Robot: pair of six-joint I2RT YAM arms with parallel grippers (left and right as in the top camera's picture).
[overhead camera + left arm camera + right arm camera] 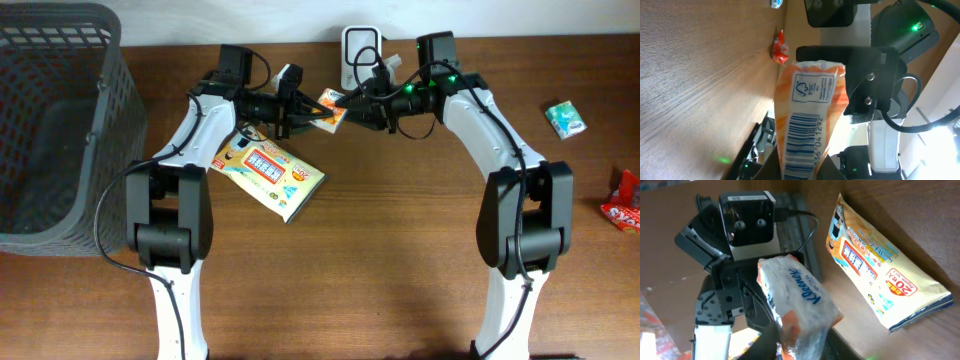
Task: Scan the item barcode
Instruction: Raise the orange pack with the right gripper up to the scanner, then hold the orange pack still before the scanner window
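Orange-and-white tissue pack hangs above the counter, pinched by the left end effector; right end effector straddles its other end, grip unclear.

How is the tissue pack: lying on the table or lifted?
Lifted: the left gripper holds the tissue pack clear of the table in both wrist views.

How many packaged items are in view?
4: orange tissue pack held aloft centre-back; yellow wipes pack lying left of centre; green packet far right; red packet at right edge. Basket may hide more.
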